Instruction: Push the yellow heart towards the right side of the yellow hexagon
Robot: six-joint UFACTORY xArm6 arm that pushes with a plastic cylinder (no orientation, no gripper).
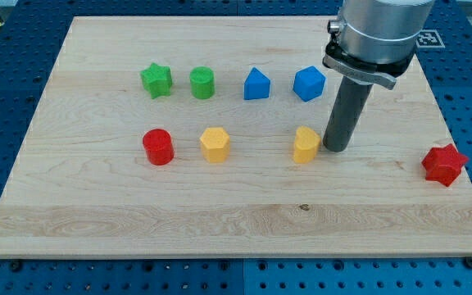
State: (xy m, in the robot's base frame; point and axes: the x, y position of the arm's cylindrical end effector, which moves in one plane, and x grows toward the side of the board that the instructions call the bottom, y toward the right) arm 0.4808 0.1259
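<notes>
The yellow heart lies on the wooden board right of centre. The yellow hexagon lies to its left at about the same height, with a wide gap between them. My tip rests on the board just to the right of the yellow heart, close to it or touching its right edge.
A red cylinder lies left of the yellow hexagon. A green star, a green cylinder, a blue house-shaped block and a blue hexagon form a row above. A red star sits near the board's right edge.
</notes>
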